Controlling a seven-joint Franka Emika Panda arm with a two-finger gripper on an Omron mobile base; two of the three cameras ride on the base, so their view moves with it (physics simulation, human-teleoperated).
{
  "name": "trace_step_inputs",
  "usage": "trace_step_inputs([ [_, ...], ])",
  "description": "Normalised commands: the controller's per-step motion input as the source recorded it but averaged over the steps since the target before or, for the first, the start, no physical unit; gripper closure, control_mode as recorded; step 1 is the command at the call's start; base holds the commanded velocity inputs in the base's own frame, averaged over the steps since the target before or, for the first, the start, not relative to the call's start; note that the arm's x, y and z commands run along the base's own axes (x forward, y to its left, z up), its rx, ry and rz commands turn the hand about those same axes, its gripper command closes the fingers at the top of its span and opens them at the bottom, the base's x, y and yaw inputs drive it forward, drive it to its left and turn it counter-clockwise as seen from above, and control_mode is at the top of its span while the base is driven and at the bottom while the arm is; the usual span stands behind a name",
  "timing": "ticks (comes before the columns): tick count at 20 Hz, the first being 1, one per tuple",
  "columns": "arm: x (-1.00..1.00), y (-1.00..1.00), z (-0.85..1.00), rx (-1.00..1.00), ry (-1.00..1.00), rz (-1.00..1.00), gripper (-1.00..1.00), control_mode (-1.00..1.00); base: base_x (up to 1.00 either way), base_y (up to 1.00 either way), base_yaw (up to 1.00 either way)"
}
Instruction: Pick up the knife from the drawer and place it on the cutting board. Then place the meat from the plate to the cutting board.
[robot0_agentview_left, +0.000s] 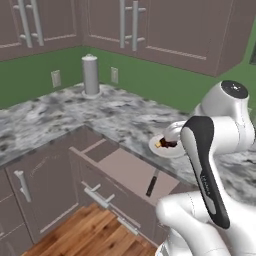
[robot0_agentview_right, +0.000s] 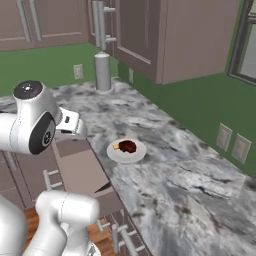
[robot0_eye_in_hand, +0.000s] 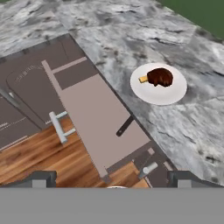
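Gripper (robot0_eye_in_hand: 112, 183): stood wide open and empty, fingertips (robot0_eye_in_hand: 41, 178) apart at the bottom of the hand view, poised high above the drawer with nothing between the jaws.
Knife (robot0_eye_in_hand: 124, 126): lay flat on the drawer floor, at the side next to the counter, slim and dark; handle and blade hard to tell apart; untouched.
Drawer (robot0_eye_in_hand: 94, 120): pulled out from under the counter edge, shallow, plain brown-mauve bottom, silver bar handle (robot0_eye_in_hand: 58, 127) on the front.
Plate (robot0_eye_in_hand: 173, 94): small, round, white, sat on the counter just beyond the drawer.
Meat (robot0_eye_in_hand: 160, 77): dark reddish-brown lump with a pale tan bit at one end, rested on the plate, much smaller than it.
Counter (robot0_eye_in_hand: 131, 39): grey marbled stone.
Cutting board: could not be made out.
Done: drawer open; judged nothing more.
Left: judged nearly all; descend and grasp the knife, carry it to the board, then move the meat.
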Motion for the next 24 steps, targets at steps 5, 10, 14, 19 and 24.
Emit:
trace_step_inputs([
  [5,0.00,0.00,0.00,0.00,0.00,0.00,-1.00,1.00,-0.02,-0.16,0.29],
  [10,0.00,0.00,0.00,0.00,0.00,0.00,-1.00,1.00,0.10,0.07,0.09],
  [14,0.01,0.31,-0.57,0.00,0.04,0.02,-1.00,-1.00,0.00,0.00,0.00],
  [19,0.10,0.53,-0.59,-0.03,0.11,0.00,-1.00,-1.00,0.00,0.00,0.00],
  [24,0.23,0.27,-0.58,0.00,0.11,0.08,-1.00,-1.00,0.00,0.00,0.00],
])
